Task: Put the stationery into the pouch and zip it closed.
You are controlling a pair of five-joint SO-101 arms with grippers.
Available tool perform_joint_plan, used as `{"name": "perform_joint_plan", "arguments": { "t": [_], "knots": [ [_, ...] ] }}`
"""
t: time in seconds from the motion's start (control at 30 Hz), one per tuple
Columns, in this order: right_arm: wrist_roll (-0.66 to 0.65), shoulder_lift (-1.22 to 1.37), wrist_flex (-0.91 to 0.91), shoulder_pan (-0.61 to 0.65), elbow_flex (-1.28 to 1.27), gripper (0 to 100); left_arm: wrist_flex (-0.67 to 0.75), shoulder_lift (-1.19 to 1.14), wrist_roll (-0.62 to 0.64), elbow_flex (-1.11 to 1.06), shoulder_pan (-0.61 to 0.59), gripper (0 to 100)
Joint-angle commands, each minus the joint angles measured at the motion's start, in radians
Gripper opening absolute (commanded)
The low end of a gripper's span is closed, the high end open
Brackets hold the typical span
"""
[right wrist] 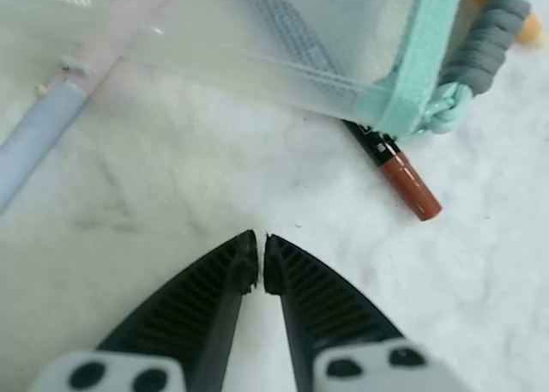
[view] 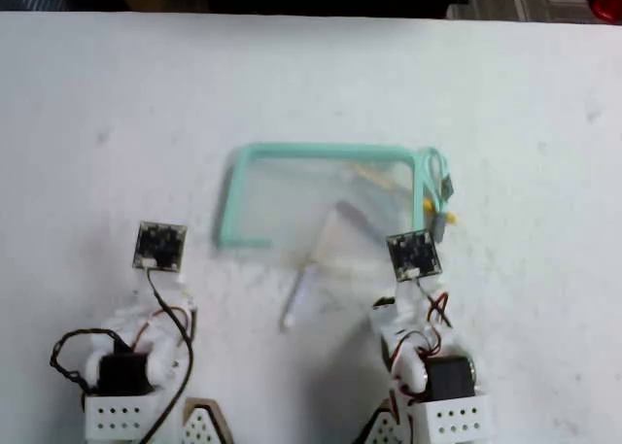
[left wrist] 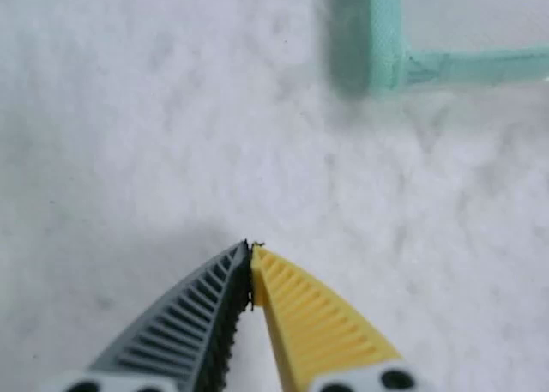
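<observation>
- Pouch (view: 321, 151), see-through with mint-green trim, lies flat mid-surface just ahead of both arms. Its near edge looks unzipped, likely left so for loading.
- A pale blue and pink pen (view: 299, 293) lies with its far half over or inside that open edge and its blue end pointing out toward the arms. It appears only partly inserted and would need pushing further.
- A dark marker with a brown cap (right wrist: 403, 177) pokes out of the pouch's open edge by the corner (right wrist: 403, 92), its barrel inside the pouch, so it seems only partly packed.
- A grey cord loop (right wrist: 489, 40) hangs at that same corner, probably the zip pull, which would suit the right arm for closing.
- Something yellow (view: 374, 177) shows through the pouch wall, seemingly already inside.
- Left jaws are closed tip to tip, holding nothing, above the bare surface (left wrist: 171, 135) near the pouch's other near corner (left wrist: 386, 62).
- Right jaws are all but closed and empty, poised just short of the pouch edge between pen and marker.
- No writing can be read; pale marks on the marker barrel are too small to make out.
</observation>
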State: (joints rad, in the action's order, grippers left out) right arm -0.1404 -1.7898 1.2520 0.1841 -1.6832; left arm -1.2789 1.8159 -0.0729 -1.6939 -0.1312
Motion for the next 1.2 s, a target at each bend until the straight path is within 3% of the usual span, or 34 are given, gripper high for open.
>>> {"name": "perform_joint_plan", "arguments": {
  "t": [0.0, 0.1, 0.23, 0.5, 0.67, 0.8, 0.93, 1.0, 1.17],
  "knots": [
    [0.008, -0.008, 0.002, 0.008, -0.008, 1.8, 0.003, 0.008, 0.012, 0.002, 0.015, 2],
    [0.008, -0.008, -0.036, 0.008, -0.008, 1.8, 0.064, 0.01, 0.012, 0.002, 0.015, 2],
    [0.008, -0.008, -0.217, 0.008, -0.008, 1.8, 0.213, 0.01, 0.011, 0.002, 0.008, 2],
    [0.011, -0.01, -0.622, 0.012, -0.008, 1.8, 0.23, 0.01, 0.012, 0.002, 0.013, 2],
    [0.008, -0.002, -0.947, 0.182, -0.008, 1.9, 0.229, 0.012, 0.006, 0.009, 0.005, 2],
    [0.008, -0.002, -0.937, 0.295, -0.008, 1.9, 0.222, 0.012, 0.006, 0.046, -0.022, 2],
    [0.008, -0.002, -0.823, 0.173, -0.008, 1.9, 0.222, 0.012, -0.002, 0.08, -0.077, 2],
    [0.006, -0.002, -0.791, 0.088, -0.008, 1.9, 0.23, 0.012, -0.083, 0.089, -0.122, 2],
    [0.006, -0.008, -0.792, -0.11, -0.008, 1.9, 0.272, 0.012, -0.244, 0.146, -0.054, 2]
  ]
}}
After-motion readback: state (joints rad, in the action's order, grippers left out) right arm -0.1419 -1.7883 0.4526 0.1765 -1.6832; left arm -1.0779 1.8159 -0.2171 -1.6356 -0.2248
